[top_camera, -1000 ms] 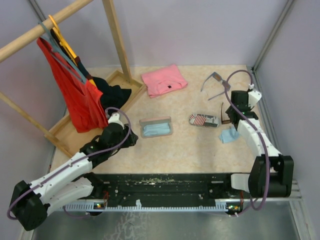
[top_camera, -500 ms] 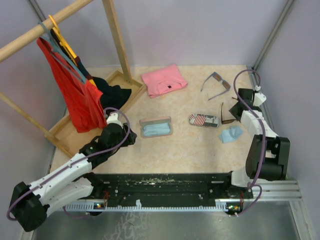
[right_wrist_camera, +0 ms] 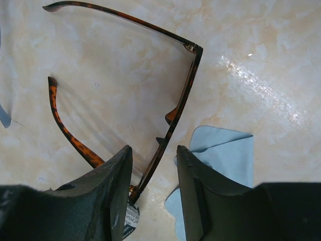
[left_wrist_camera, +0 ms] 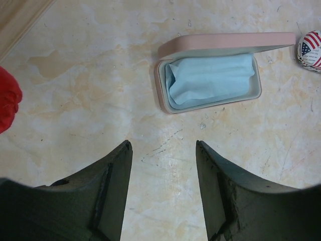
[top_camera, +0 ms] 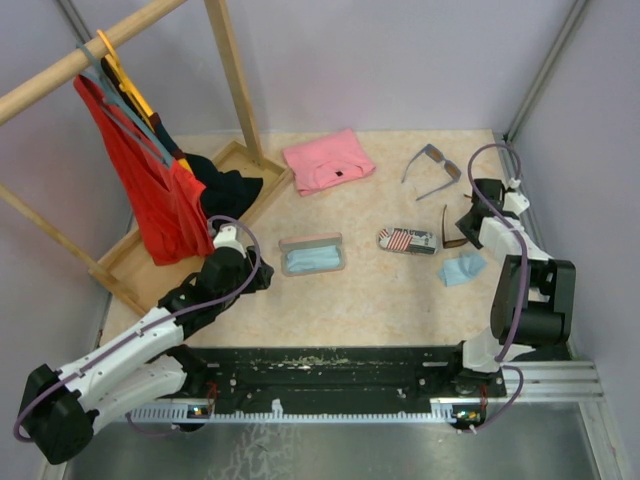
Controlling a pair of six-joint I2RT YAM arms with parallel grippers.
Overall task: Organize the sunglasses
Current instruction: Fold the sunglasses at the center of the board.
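Lying open on the table (right_wrist_camera: 261, 40), the brown sunglasses (right_wrist_camera: 178, 108) slant from upper right to lower left in the right wrist view, earpieces spread leftward. The frame's lower end sits between the parted fingers (right_wrist_camera: 110, 201) of the right gripper (right_wrist_camera: 153, 165); the left gripper (left_wrist_camera: 163, 160) is likewise parted.

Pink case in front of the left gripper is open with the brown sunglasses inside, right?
No. The left wrist view shows the open pink case holds a light blue cloth; the brown sunglasses lie outside it, at the right gripper.
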